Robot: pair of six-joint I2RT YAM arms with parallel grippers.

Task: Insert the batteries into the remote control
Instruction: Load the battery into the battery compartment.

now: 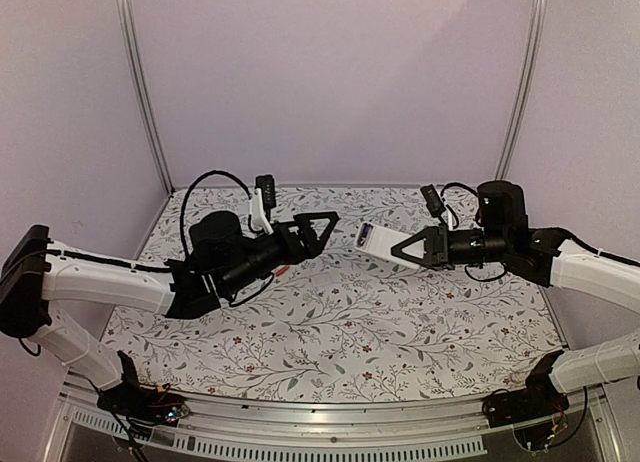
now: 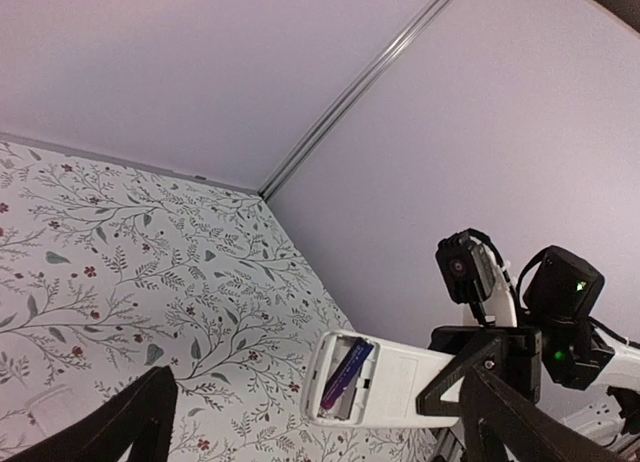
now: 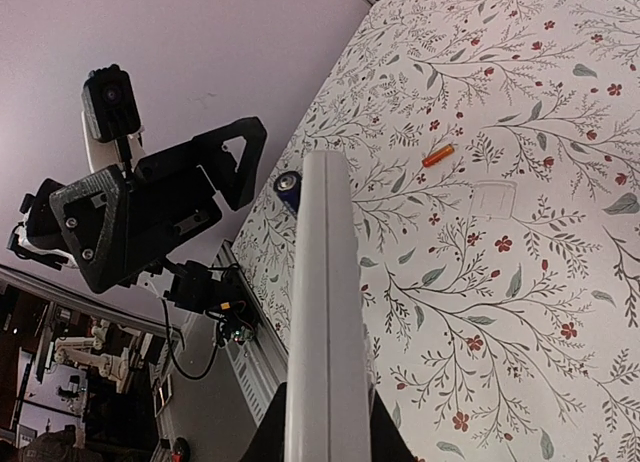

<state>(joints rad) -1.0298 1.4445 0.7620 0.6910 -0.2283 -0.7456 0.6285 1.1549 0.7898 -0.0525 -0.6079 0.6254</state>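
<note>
My right gripper (image 1: 408, 248) is shut on the remote control (image 1: 378, 238) and holds it above the table, white back showing. In the left wrist view the remote (image 2: 420, 382) has its battery bay open, and the dark battery (image 2: 346, 374) lies askew in it. In the right wrist view the remote (image 3: 325, 302) is edge-on, with the dark battery's end (image 3: 288, 189) poking out. The orange battery (image 3: 438, 155) lies on the table, also faintly visible from above (image 1: 285, 272). My left gripper (image 1: 320, 229) is open and empty, just short of the remote's free end.
A small pale rectangular piece (image 3: 493, 197) lies flat on the flowered tablecloth (image 1: 330, 332) near the orange battery. Walls and metal posts (image 1: 140, 82) close the back and sides. The aluminium rail (image 1: 330, 417) runs along the near edge.
</note>
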